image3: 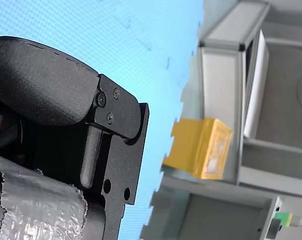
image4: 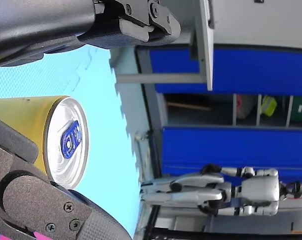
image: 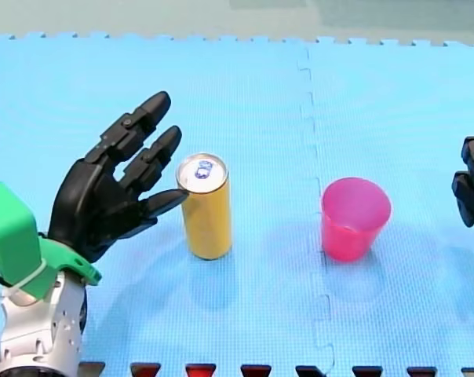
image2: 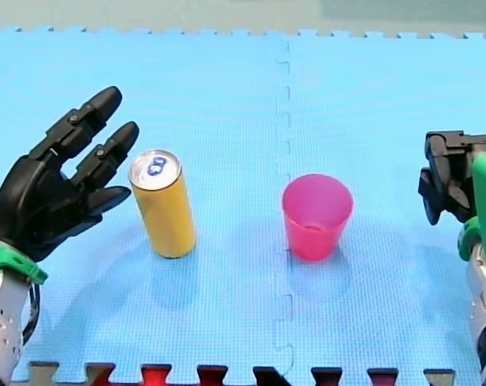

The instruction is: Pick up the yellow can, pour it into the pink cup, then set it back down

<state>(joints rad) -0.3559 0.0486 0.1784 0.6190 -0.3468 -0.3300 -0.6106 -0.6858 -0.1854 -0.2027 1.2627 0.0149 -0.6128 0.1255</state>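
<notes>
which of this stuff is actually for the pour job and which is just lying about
For the job: yellow can, pink cup, left hand beside the can, holding nothing.
Just there: blue foam mat, right hand at its right edge, yellow box beyond it.

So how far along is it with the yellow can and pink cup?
Nothing looks done yet: the yellow can stands upright on the blue mat, ungrasped. In hand: the left hand, open, is right beside the can. The right hand, shut, is at the mat's right edge. Left: grasping, pouring into the pink cup, setting down.
</notes>
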